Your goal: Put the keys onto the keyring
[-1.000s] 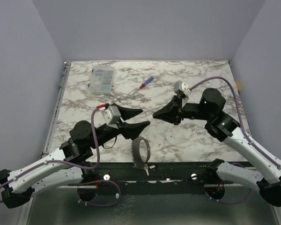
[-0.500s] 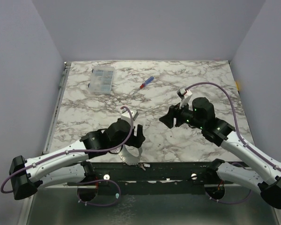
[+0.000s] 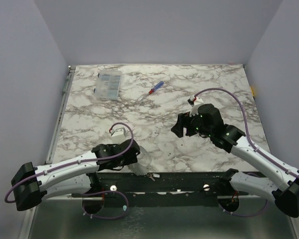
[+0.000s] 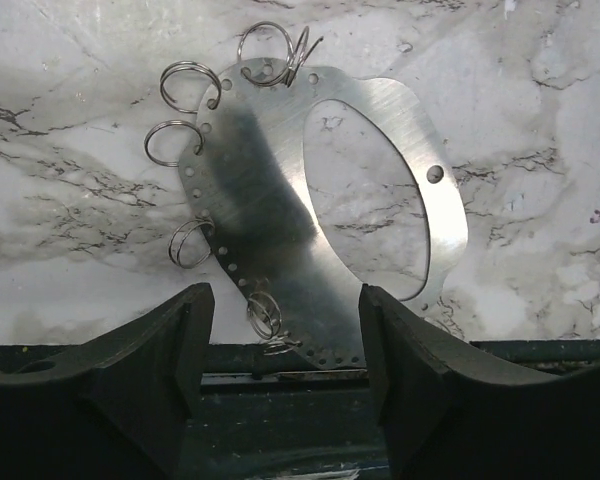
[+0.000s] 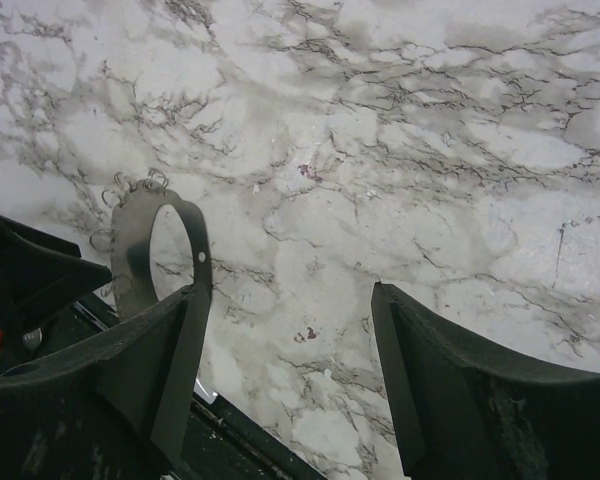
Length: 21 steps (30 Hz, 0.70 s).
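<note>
Keyring (image 3: pixel 142 160) from above: where does it sit?
— At the near edge of the tabletop (image 3: pixel 214 84), left of middle, pale against the marble. The left pincer (image 3: pixel 135 158) is low over it, right at the dark rail (image 3: pixel 189 175).

And the right pincer (image 3: pixel 176 130)?
— Right of middle, well apart from the keyring, with marble showing on every side of it. A clear box (image 3: pixel 108 83) and a screwdriver (image 3: pixel 156 87) lie far back, near the far edge.

What does the left wrist show?
— The left pincer (image 4: pixel 283 292) is spread wide, one finger on each side of the keyring's (image 4: pixel 280 200) lower end. The right finger may brush its rim; I can't tell from here. The loop's near end reaches the rail (image 4: pixel 280 420). Small wire rings (image 4: pixel 175 142) hang off its left rim. To the right and beyond it the tabletop (image 4: pixel 540 120) is just marble.

And the right wrist?
— The right pincer (image 5: pixel 288 292) is parted too, holding nothing, above marble. The keyring (image 5: pixel 130 240) shows at the left, beside the tabletop's (image 5: pixel 430 130) near edge, where the rail (image 5: pixel 230 430) cuts across the lower corner.
</note>
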### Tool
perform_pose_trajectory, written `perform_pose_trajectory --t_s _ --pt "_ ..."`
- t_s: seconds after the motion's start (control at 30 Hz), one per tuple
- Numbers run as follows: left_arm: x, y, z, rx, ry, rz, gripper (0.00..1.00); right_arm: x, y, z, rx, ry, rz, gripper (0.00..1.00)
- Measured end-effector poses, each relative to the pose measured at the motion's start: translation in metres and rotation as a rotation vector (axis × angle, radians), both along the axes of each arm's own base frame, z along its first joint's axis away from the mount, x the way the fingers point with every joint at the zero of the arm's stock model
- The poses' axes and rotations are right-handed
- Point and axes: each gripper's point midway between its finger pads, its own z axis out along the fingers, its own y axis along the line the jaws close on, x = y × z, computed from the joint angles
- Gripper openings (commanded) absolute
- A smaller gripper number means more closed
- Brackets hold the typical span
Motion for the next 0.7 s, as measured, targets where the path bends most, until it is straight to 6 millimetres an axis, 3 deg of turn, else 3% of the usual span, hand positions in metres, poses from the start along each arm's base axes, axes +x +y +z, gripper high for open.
perform_pose_trajectory --t_s 0.23,0.7 --pt "-0.003 0.002 -0.013 0.027 0.048 0.062 0.51 -0.001 -0.004 -0.002 -0.014 0.005 -0.017 0.75" --pt "-0.015 0.005 -0.041 0.091 0.142 0.058 0.40 -0.004 -0.008 -0.012 -0.032 0.023 -0.020 0.75"
